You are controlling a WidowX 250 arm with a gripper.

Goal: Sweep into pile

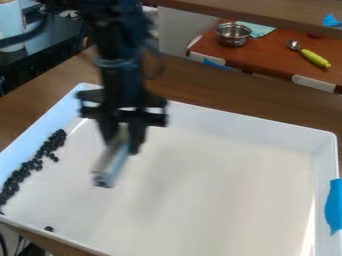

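Note:
The black gripper (pixel 123 141) hangs over the left-centre part of the white tray (pixel 220 175), its fingers shut on a pale, narrow bar-like tool (pixel 111 164). This tool slants down and toward the left, with a dark lower end; whether it touches the tray floor I cannot tell. Small black pieces (pixel 27 168) lie in a long band beside the tray's left wall, left of the tool. A lone black piece (pixel 49 228) rests near the front-left edge, apart from that band.
Tray walls stand on all sides, with blue tape (pixel 334 206) on the right one. Behind the tray runs the brown table (pixel 194 85). Farther back, a reddish-brown surface holds a metal pot (pixel 233 35) and a green-handled spoon (pixel 311 55).

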